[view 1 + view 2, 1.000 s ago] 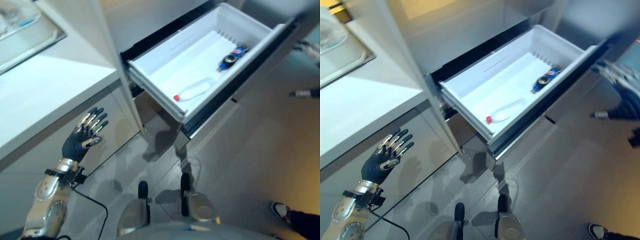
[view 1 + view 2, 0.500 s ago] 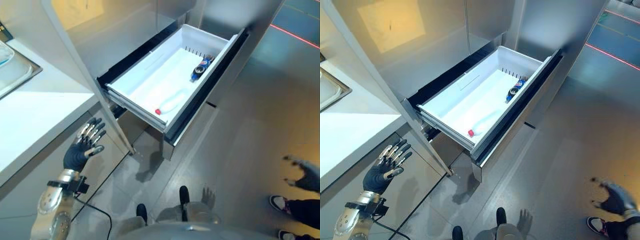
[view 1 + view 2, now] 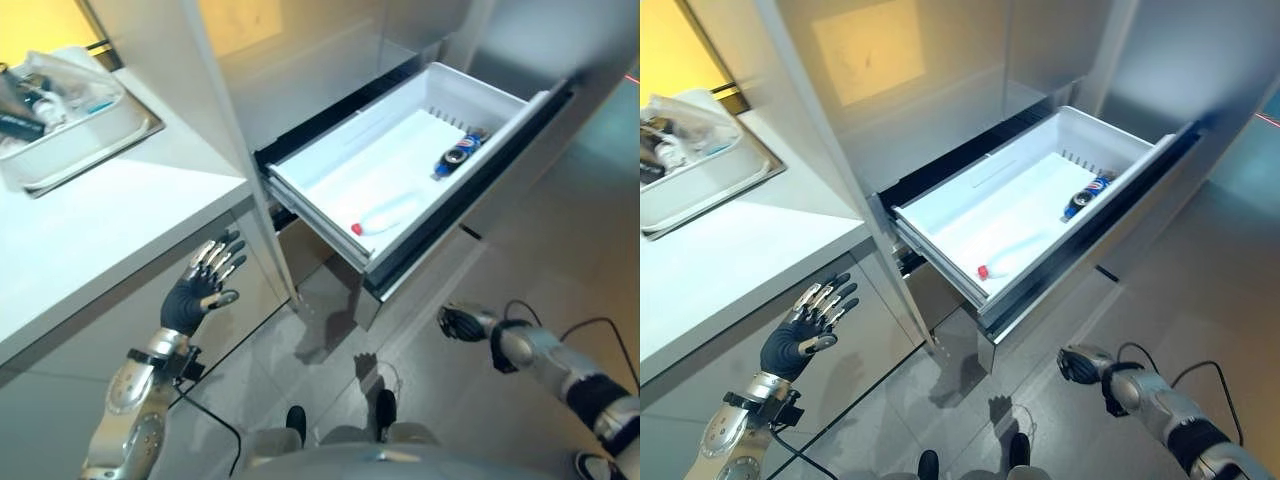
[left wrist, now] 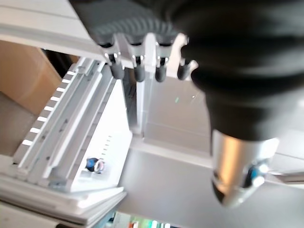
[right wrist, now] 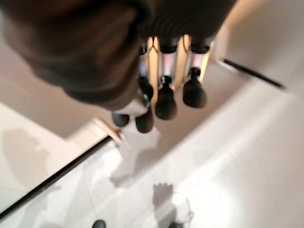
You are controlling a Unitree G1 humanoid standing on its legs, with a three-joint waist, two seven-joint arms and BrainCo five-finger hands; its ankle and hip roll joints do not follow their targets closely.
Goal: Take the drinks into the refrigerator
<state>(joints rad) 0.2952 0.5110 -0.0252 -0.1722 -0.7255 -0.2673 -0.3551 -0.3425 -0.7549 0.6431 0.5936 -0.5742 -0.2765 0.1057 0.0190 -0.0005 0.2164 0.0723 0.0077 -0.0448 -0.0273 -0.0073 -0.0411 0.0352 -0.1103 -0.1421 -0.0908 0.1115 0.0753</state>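
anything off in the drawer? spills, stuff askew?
No spill or damage visible. The white drawer stands pulled open with two drinks lying on their sides: a clear red-capped bottle near the front and a blue bottle toward the back. Left hand and right hand hold nothing.

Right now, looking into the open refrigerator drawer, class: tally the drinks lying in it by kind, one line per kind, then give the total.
Clear bottle with a red cap: 1
Dark bottle with a blue label: 1
Total in the white drawer: 2
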